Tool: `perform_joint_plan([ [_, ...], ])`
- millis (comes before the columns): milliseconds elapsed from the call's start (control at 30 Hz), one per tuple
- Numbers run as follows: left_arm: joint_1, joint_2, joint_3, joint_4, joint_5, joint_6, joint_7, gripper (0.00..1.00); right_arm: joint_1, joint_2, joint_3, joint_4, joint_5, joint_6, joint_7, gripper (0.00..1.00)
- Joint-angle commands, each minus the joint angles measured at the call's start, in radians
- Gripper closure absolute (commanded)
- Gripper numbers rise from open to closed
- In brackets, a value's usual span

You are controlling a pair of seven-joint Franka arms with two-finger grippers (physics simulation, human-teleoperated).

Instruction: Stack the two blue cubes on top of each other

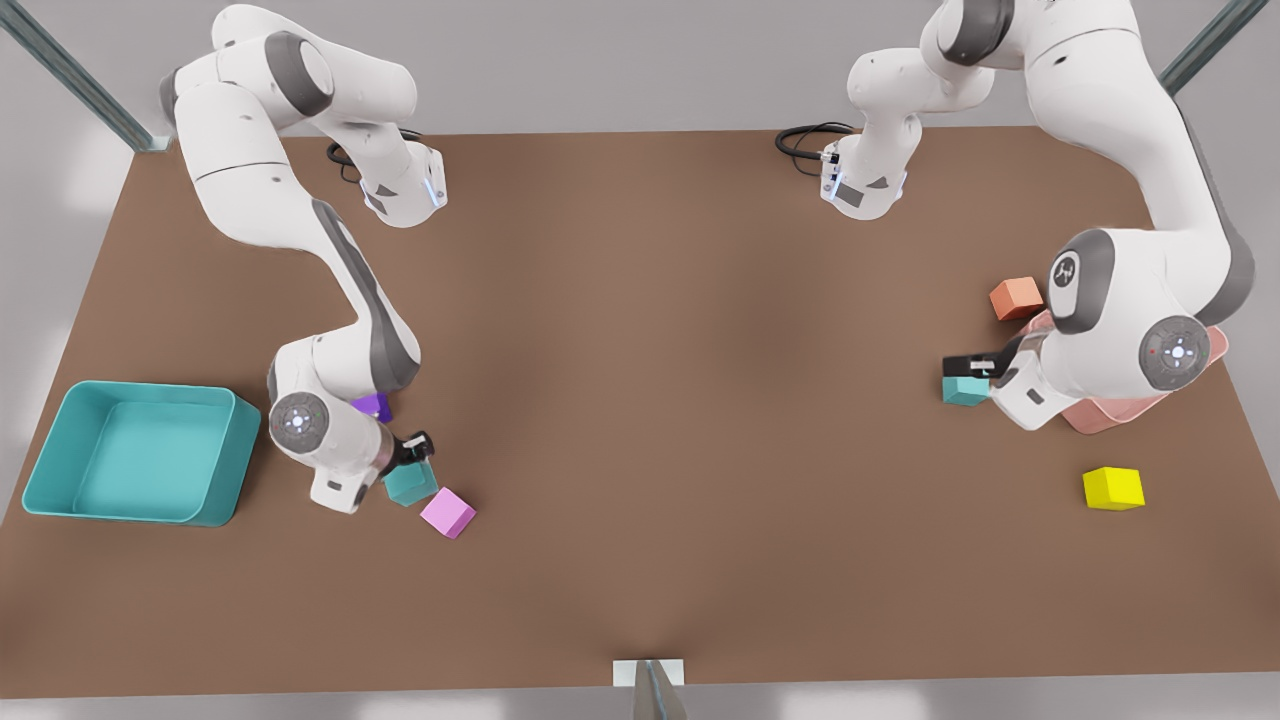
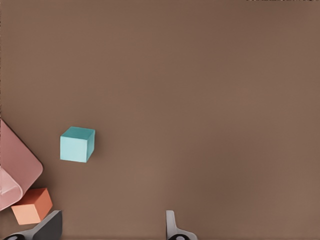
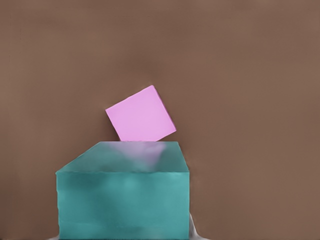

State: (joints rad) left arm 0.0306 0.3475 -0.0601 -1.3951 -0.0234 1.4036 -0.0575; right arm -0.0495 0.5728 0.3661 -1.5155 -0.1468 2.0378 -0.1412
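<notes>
**Two cubes, two arms, nothing stacked yet**

We are gripping one blue cube (image 1: 410,483) in our right gripper (image 1: 413,462), near the teal tray (image 1: 52,435) toward the table's (image 1: 640,400) left edge in the front view, with the pink cube (image 1: 448,512) just beside it. Our left gripper (image 1: 985,368) is hovering by the other blue cube (image 1: 965,390) near the table's opposite edge, fingers spread wide and holding nothing; the orange cube (image 1: 1016,298) is sitting nearby. We are judging the pickup step in hand. Next, we should be carrying the held cube across the table and squaring it over its twin before release.
</notes>
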Motion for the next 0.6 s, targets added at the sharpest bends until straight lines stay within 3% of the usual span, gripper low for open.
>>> perform_joint_plan([
  [0,0.04,0.008,0.0,-0.007,0.005,0.074,0.016,0.0,0.085,0.027,0.01,0.106,0.056,-0.062,0.064,0.26],
  [100,0.074,0.008,0.0,-0.007,0.007,0.095,0.09,0.0,0.324,0.163,0.01,0.308,0.055,-0.062,0.412,0.25],
  [133,0.074,-0.01,0.0,-0.085,0.071,0.155,0.103,0.0,0.393,0.222,0.01,0.377,0.053,-0.059,0.521,0.25],
  [167,0.08,-0.102,0.003,-0.286,0.077,0.337,0.209,0.0,0.457,0.285,0.01,0.452,0.053,-0.051,0.597,0.25],
  [233,0.106,-0.127,0.016,-0.476,0.077,0.61,0.297,0.0,0.553,0.384,0.001,0.558,0.044,-0.034,0.669,0.24],
  [367,0.111,-0.128,0.055,-0.587,0.071,0.749,0.418,0.0,0.62,0.464,-0.018,0.558,0.044,0.068,0.693,0.23],
  [400,0.111,-0.128,0.055,-0.611,0.049,0.771,0.418,0.0,0.623,0.47,-0.016,0.558,0.044,0.093,0.695,0.0],
  [467,0.115,-0.127,0.059,-0.628,0.049,0.802,0.424,0.0,0.599,0.452,-0.006,0.56,0.062,0.068,0.69,0.0],
  [533,0.12,-0.124,0.065,-0.669,0.049,0.847,0.458,0.0,0.496,0.337,0.004,0.561,0.137,-0.137,0.643,0.0],
  [567,0.12,-0.125,0.066,-0.673,0.049,0.847,0.458,0.0,0.415,0.291,0.004,0.641,0.207,-0.344,0.571,0.0],
])
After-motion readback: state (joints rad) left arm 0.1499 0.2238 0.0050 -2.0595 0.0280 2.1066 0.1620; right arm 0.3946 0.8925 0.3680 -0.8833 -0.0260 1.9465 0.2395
